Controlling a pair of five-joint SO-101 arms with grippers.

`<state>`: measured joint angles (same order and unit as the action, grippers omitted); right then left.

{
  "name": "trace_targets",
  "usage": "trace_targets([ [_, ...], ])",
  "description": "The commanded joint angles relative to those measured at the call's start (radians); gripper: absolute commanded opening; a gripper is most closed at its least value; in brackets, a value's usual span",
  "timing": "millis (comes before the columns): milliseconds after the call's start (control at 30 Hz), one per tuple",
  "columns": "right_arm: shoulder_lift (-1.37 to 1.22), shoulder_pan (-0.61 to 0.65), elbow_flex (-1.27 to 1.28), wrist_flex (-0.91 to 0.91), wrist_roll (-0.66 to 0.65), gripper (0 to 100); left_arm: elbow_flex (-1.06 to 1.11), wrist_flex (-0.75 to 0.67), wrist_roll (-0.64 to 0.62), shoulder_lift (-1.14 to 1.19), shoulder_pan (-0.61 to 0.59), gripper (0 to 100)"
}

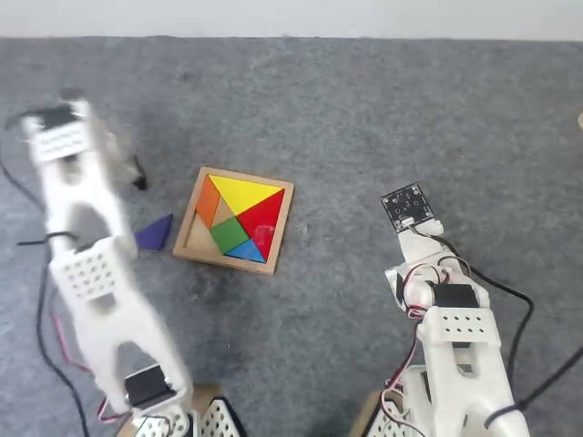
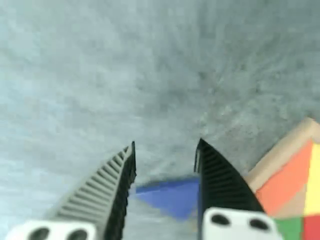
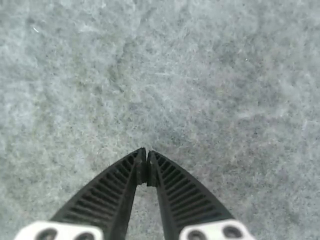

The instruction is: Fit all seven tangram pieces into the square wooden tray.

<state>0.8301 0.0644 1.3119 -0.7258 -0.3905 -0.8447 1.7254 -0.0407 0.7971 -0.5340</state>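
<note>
Grey felt covers the table [image 1: 364, 109] in the high view, and the wooden tray [image 1: 284, 218] lies near its middle, turned a little out of square with the table's edges. Inside it we see an orange piece [image 1: 209, 202], a yellow triangle [image 1: 244, 193], a red triangle [image 1: 264, 221], a green square [image 1: 230, 235] and a light blue triangle [image 1: 246, 250], with bare wood showing at the corner beside the green square. The dark blue triangle [image 1: 155, 232] lies flat on the felt just outside the tray, on the left arm's side. One of its edges faces the tray, and its long axis runs from there to a corner pointing at the left arm [image 1: 91, 273]. The right arm [image 1: 455, 337] stands well apart on the tray's other side.

From the left wrist view, we find the left gripper [image 2: 166, 145] above the felt with its fingers [image 2: 112, 185] partly open. The dark blue triangle [image 2: 170, 197] lies in the gap between them, close to their bases, with a sharp corner turned towards one finger. We cannot tell whether either finger touches it. The tray's corner [image 2: 285, 155] shows just beside the other finger.

From the right wrist view, the right gripper [image 3: 145, 152] hangs over bare felt with its fingers [image 3: 110, 195] pressed together at the tips, holding nothing.
</note>
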Motion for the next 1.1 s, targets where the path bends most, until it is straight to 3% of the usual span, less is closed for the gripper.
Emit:
trace_targets([
  [0, 0.030, 0.010, -0.005, 0.015, -0.009, 0.8, 0.042, 0.032, 0.379, -0.316, -0.015, 18],
  [167, 0.030, 0.010, -0.005, 0.015, -0.009, 0.8, 0.501, 0.008, 0.783, -0.592, 0.009, 23],
  [267, 0.030, 0.010, -0.005, 0.015, -0.011, 0.8, 0.829, -0.133, 0.994, -0.677, 0.028, 31],
  [400, 0.030, 0.010, -0.005, 0.015, -0.012, 0.8, 1.081, -0.443, 1.040, -0.738, 0.029, 33],
  [500, 0.030, 0.010, -0.005, 0.015, -0.012, 0.8, 1.162, -0.555, 1.102, -0.732, 0.063, 33],
  [767, 0.030, 0.010, -0.005, 0.015, -0.012, 0.8, 1.115, -0.606, 1.114, -0.601, 0.120, 33],
  [1067, 0.030, 0.010, -0.005, 0.015, -0.012, 0.8, 1.009, -0.611, 1.134, -0.397, 0.055, 32],
])
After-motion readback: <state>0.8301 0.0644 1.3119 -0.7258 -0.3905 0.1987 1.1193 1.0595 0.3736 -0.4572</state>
